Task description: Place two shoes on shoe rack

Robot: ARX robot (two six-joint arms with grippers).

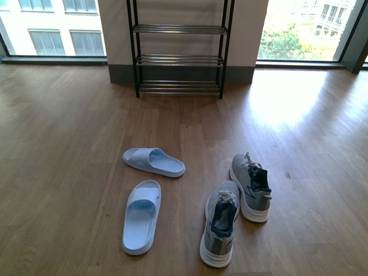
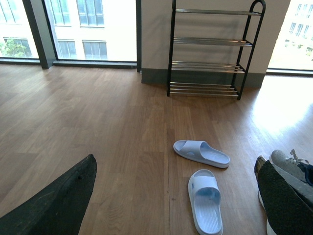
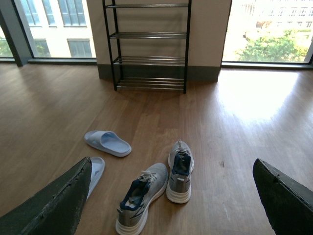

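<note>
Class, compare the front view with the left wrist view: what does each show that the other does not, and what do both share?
Only the front view: both grey sneakers whole, the nearer sneaker and the farther sneaker, close together on the wooden floor. Only the left wrist view: the left gripper, its dark fingers spread wide, and the top tier of the shoe rack; just parts of both sneakers show at the picture's edge. Both: the far slipper, the near slipper, the rack's three lower tiers and the floor.
</note>
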